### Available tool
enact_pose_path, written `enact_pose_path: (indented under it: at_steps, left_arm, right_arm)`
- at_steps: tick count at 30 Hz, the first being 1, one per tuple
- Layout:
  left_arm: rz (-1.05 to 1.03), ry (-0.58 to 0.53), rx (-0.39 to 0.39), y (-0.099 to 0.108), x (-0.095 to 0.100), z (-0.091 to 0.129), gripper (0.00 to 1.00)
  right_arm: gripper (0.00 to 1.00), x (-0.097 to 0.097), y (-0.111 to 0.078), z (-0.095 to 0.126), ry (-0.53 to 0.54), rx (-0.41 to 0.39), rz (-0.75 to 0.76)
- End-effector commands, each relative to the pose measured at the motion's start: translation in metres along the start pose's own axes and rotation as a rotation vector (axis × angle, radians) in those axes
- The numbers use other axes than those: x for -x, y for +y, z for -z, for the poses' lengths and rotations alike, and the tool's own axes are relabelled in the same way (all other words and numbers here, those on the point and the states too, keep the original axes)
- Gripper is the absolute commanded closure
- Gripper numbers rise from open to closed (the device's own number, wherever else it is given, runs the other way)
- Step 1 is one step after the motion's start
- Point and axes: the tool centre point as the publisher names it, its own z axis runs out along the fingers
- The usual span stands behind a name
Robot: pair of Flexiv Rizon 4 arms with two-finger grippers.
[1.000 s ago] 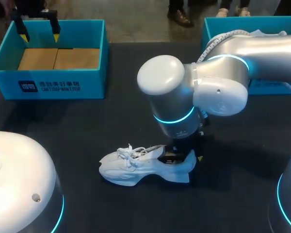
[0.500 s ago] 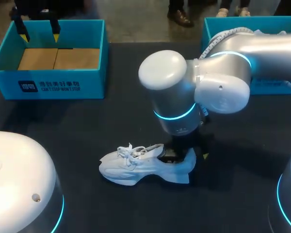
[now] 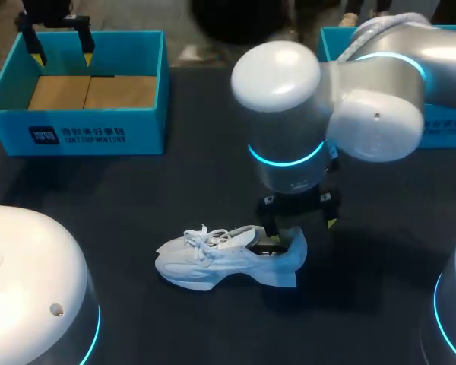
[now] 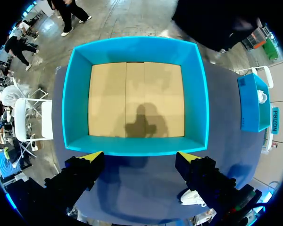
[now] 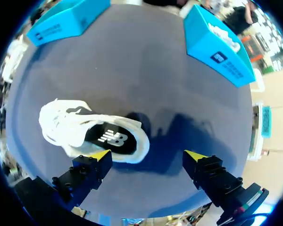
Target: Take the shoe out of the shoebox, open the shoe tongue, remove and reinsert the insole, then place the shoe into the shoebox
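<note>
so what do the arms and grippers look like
The right arm has silver-white rounded joints, glowing cyan rings and a ribbed white hose. The left arm shows the same white shell and cyan ring. The left gripper and right gripper are black, with yellow-tipped fingers.

Head cam: sitting high behind robot, looking down across table [image 3: 175, 182]; wide, far.
L wrist cam: hanging above shoebox [image 4: 75, 94], facing straight down into it, whole box in middle of view.
R wrist cam: hovering over shoe [image 5: 85, 129], facing down, nearer.
Overlap: head + L wrist sharing shoebox [image 3: 76, 133]; head + R wrist sharing shoe [image 3: 220, 258]; R wrist also catching shoebox [image 5: 61, 21] at table's far side.
</note>
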Motion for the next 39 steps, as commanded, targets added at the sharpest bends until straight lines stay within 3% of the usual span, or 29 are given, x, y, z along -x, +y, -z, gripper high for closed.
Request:
enact_pose_path:
  at_steps: [1,6,13,15,27,31,36,39]
  left_arm:
    - [0.000,0.000,0.000,0.000,0.000,0.000,0.00]
    - [0.000,0.000,0.000,0.000,0.000,0.000,0.00]
    - [0.000,0.000,0.000,0.000,0.000,0.000,0.00]
    - [0.000,0.000,0.000,0.000,0.000,0.000,0.00]
    - [0.000,0.000,0.000,0.000,0.000,0.000,0.00]
    - [0.000,0.000,0.000,0.000,0.000,0.000,0.00]
    - [0.000,0.000,0.000,0.000,0.000,0.000,0.00]
    - [0.000,0.000,0.000,0.000,0.000,0.000,0.00]
  right_arm:
    - [0.00,0.038,-0.009,0.013,0.173,0.071,0.095]
    - [0.00,0.045,-0.008,0.018,0.261,0.093,0.235]
    - [0.00,0.054,-0.007,0.022,0.526,0.168,0.429]
    - [0.00,0.057,-0.006,0.018,0.528,0.130,0.459]
    - [0.00,0.057,-0.006,0.018,0.528,0.130,0.459]
    - [0.00,0.060,-0.014,0.018,0.650,0.348,0.589]
    - [0.00,0.072,-0.021,0.014,0.770,0.477,0.705]
    - [0.00,0.078,-0.024,0.014,0.770,0.561,0.751]
